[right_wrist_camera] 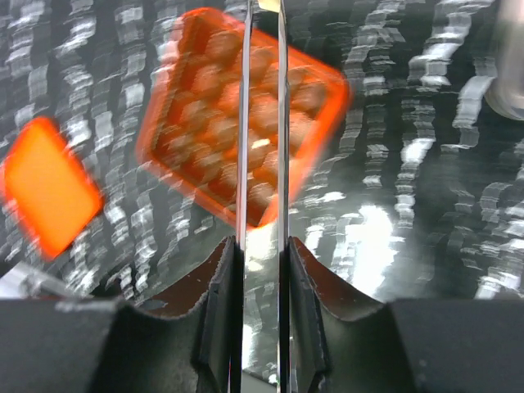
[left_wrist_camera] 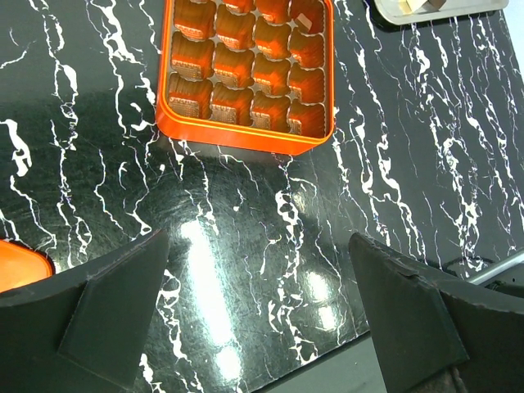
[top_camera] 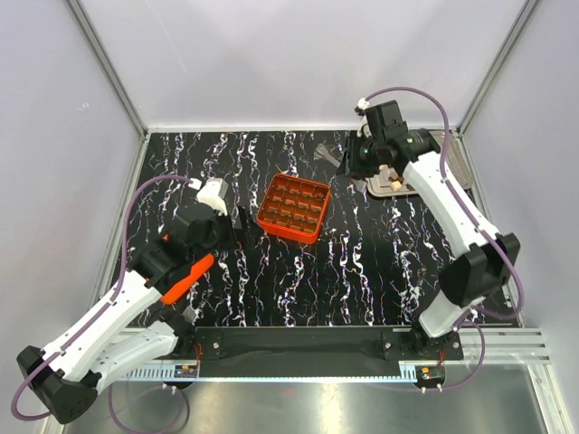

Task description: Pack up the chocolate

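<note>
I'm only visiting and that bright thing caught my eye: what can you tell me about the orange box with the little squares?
The orange box is a shallow square tray, glossy like plastic, with rounded corners and a raised rim around a four-by-four grid of cells. The cells look brownish; what fills them is hard to tell. It lies flat, slightly askew, near the middle of the black marbled table, touching nothing else.

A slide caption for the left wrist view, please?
Open left hand over the marbled table, orange grid box ahead.
</note>
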`<move>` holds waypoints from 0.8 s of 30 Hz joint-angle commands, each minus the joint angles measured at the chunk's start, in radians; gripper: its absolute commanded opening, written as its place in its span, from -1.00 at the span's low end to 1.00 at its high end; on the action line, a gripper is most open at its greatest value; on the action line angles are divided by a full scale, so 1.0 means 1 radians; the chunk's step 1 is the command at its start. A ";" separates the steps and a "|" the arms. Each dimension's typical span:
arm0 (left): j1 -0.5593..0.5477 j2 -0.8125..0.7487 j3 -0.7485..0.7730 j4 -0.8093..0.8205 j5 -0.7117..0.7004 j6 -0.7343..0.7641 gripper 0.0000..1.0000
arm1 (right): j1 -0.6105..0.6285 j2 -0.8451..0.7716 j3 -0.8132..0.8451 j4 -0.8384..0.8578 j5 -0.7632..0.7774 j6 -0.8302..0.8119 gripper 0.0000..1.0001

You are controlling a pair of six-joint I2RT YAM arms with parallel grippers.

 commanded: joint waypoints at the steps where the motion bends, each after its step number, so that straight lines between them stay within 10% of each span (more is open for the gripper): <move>1: -0.001 -0.031 0.043 0.012 -0.028 0.012 0.98 | 0.015 -0.128 -0.074 0.076 -0.089 0.055 -0.50; 24: -0.001 -0.039 0.040 0.013 -0.028 -0.001 0.98 | 0.046 -0.036 -0.277 0.231 -0.160 0.075 -0.48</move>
